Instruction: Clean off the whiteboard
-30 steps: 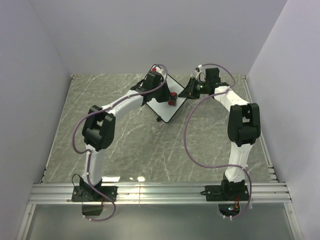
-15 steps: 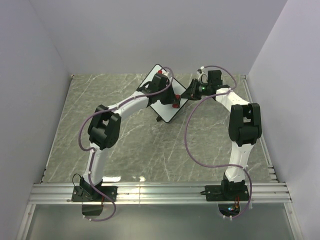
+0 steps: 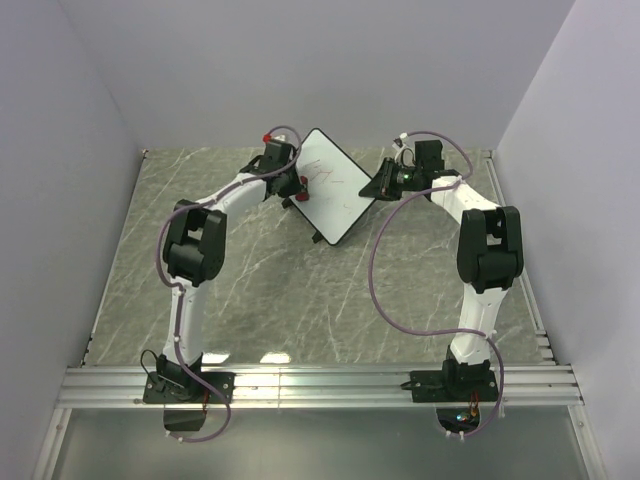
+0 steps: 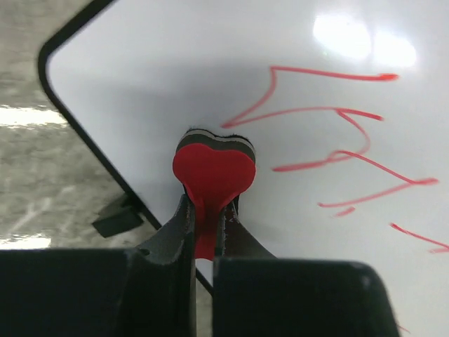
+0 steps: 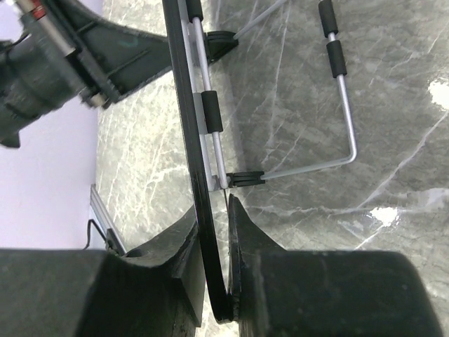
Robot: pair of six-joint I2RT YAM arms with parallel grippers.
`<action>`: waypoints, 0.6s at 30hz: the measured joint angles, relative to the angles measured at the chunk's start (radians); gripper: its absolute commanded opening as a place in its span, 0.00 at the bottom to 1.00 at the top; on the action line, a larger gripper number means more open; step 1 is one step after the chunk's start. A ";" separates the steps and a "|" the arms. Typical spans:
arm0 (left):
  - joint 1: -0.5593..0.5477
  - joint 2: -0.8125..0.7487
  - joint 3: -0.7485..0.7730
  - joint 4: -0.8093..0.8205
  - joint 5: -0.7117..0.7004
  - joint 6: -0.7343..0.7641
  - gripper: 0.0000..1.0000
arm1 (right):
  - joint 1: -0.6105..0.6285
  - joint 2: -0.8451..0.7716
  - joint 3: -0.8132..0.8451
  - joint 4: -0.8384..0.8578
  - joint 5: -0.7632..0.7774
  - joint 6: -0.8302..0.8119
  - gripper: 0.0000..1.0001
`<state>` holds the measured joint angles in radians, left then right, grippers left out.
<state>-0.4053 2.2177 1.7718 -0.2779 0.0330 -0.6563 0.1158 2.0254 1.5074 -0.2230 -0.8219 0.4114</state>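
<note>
Pinching the whiteboard's [image 3: 335, 200] right corner in the right gripper [image 5: 212, 217] to steady it, far-centre on the bench [image 3: 300, 300]; pressing the eraser [image 4: 214, 168], clamped in the left gripper [image 4: 207, 203], beside unwiped scribbles [image 4: 330, 72].

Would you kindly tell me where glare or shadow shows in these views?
Left wrist: a bright glare patch sits on the whiteboard at top right, and the eraser casts a soft shadow on it; right wrist: glare on the table at the right edge; top view: a pale reflection low on the table.
</note>
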 measured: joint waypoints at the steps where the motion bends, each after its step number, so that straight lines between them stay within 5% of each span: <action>1: 0.006 0.005 0.002 -0.004 -0.007 0.006 0.00 | 0.000 0.000 0.000 0.000 -0.001 0.000 0.00; 10: -0.092 0.018 0.088 -0.080 -0.079 0.114 0.00 | -0.003 -0.002 0.000 -0.019 -0.011 -0.001 0.00; 18: -0.246 -0.041 0.072 -0.084 -0.006 0.117 0.00 | -0.005 -0.002 0.000 -0.020 -0.011 -0.002 0.00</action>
<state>-0.6510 2.1765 1.8442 -0.3614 0.0265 -0.5392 0.1104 2.0239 1.5074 -0.2432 -0.8326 0.4099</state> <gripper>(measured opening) 0.084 0.195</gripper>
